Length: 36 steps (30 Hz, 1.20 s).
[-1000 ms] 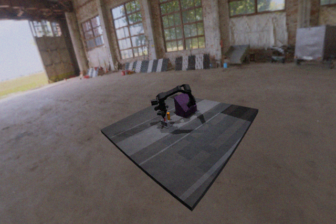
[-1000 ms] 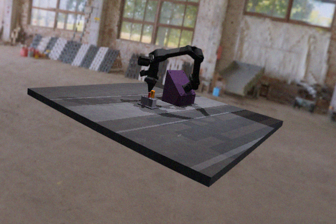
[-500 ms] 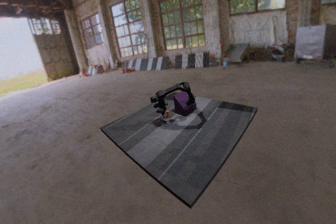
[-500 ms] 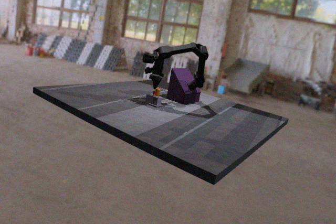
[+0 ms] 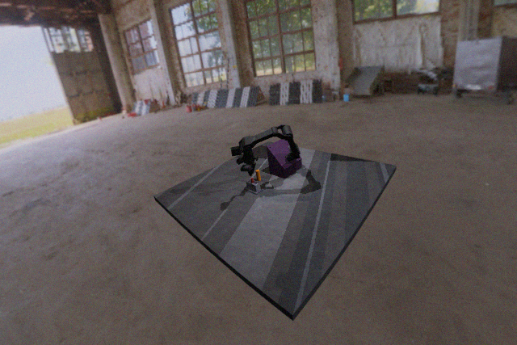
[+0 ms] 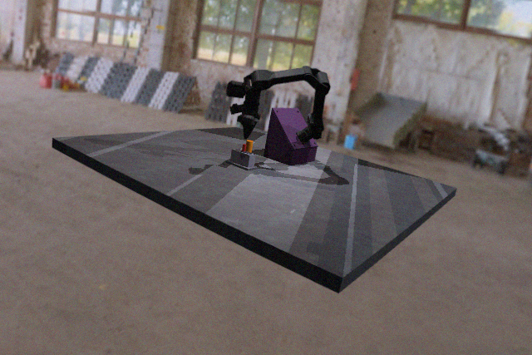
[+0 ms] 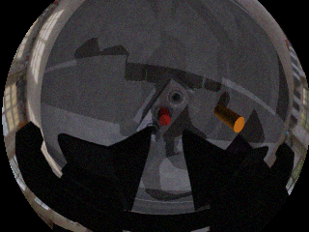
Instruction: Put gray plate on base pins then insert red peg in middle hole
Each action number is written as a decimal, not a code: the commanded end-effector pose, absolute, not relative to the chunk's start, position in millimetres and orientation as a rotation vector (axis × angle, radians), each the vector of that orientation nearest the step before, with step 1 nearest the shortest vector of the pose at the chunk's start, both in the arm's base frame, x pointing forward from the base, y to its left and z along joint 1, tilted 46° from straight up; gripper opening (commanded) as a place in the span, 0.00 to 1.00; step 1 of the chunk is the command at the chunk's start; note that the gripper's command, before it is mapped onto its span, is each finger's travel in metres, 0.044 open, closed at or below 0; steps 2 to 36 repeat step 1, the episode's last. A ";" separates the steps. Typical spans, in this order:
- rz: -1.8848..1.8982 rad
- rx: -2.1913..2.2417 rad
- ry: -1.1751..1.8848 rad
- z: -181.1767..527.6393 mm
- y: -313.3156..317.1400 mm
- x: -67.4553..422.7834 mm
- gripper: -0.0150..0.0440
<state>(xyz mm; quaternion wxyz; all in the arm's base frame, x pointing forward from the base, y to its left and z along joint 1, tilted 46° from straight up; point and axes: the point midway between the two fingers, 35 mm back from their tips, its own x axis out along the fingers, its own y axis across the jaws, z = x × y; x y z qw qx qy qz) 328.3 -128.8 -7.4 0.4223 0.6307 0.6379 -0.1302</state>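
Observation:
The gray plate (image 7: 165, 101) lies over the base (image 5: 254, 187) (image 6: 243, 159) and looks flat. One pin (image 7: 177, 97) shows inside a ring-shaped hole at its far end; the other end is partly hidden by the left finger. The red peg (image 5: 252, 179) (image 6: 243, 147) (image 7: 165, 118) stands in the plate's middle, its upper part sticking out above it. How deep it sits cannot be told. My gripper (image 5: 250, 174) (image 6: 246, 137) (image 7: 167, 132) is open and empty, pointing down just above the peg, with its fingertips apart from it.
An orange cylinder (image 5: 258, 174) (image 6: 249, 146) (image 7: 229, 118) stands upright close beside the base. A purple wedge-shaped block (image 5: 282, 159) (image 6: 285, 138) stands behind it, near the arm's mount. Dark shadows cross the striped board (image 5: 266, 228) (image 6: 266, 209).

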 end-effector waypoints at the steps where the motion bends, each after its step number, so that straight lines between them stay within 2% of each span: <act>1: -0.326 1.570 1.598 -5.1 -131.0 328.0 0.51; 36: -0.326 1.570 1.598 -5.1 -131.0 328.0 0.51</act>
